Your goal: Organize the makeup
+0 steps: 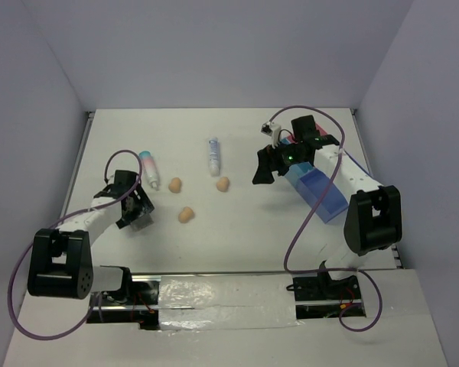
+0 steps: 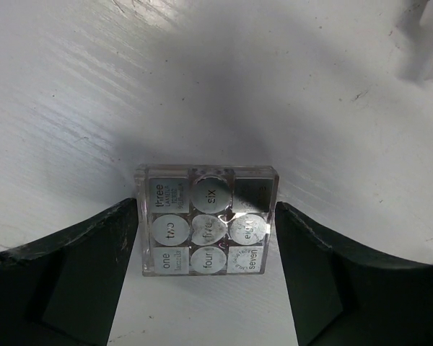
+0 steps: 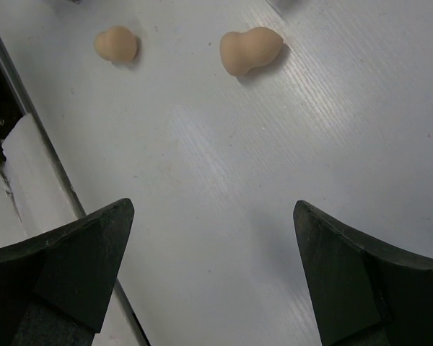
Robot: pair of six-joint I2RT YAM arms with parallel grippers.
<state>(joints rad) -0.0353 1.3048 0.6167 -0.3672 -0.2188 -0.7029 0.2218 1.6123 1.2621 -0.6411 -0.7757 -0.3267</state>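
A clear square eyeshadow palette (image 2: pixel 206 223) with grey pans lies between my left gripper's (image 2: pixel 207 210) fingers, and both fingertips press its sides. In the top view the left gripper (image 1: pixel 135 208) holds this palette (image 1: pixel 142 222) low at the left of the table. Three peach sponges (image 1: pixel 175 184) (image 1: pixel 222 183) (image 1: pixel 186 215) lie mid-table. A pink-white tube with a teal cap (image 1: pixel 148 168) and a white tube with blue print (image 1: pixel 213 156) lie farther back. My right gripper (image 1: pixel 263 173) hangs open and empty; its wrist view shows two sponges (image 3: pixel 116 45) (image 3: pixel 250 50) ahead of the right gripper (image 3: pixel 213 209).
A blue and pink divided tray (image 1: pixel 319 196) sits under the right arm at the right. White walls close the table's back and sides. A taped strip (image 1: pixel 214 294) and purple cables run along the near edge.
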